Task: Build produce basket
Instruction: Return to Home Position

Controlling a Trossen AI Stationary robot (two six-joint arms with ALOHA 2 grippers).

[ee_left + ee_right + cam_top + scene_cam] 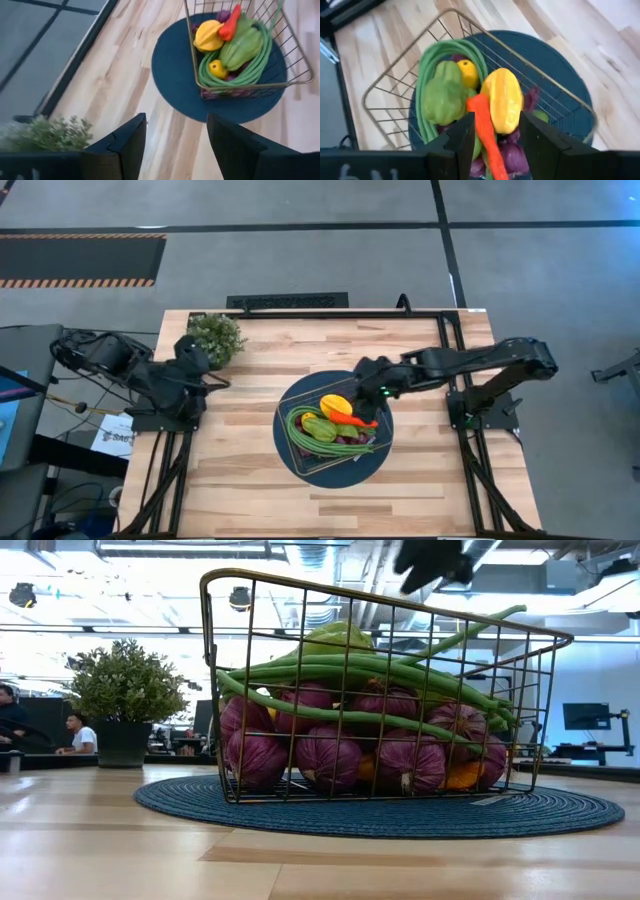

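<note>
The wire basket (297, 444) (215, 690) stands on the dark blue round mat (372, 460) in the middle of the table. It holds the produce: long green beans (425, 65) (350, 670), a green pepper (440, 95), a yellow pepper (502, 100) (335, 405), an orange carrot (482, 125) lying on top, and purple onions (330, 755) at the bottom. My right gripper (496, 122) (362, 380) hangs open above the basket's far side, over the carrot and yellow pepper, clear of them in the low view (430, 560). My left gripper (175, 145) (208, 372) waits open near the table's left edge.
A bushy potted plant (215, 335) (125, 690) stands at the far left of the table, close to my left arm. The mat (175, 65) rings the basket. Bare wood lies along the near side. People sit in the room beyond (80, 730).
</note>
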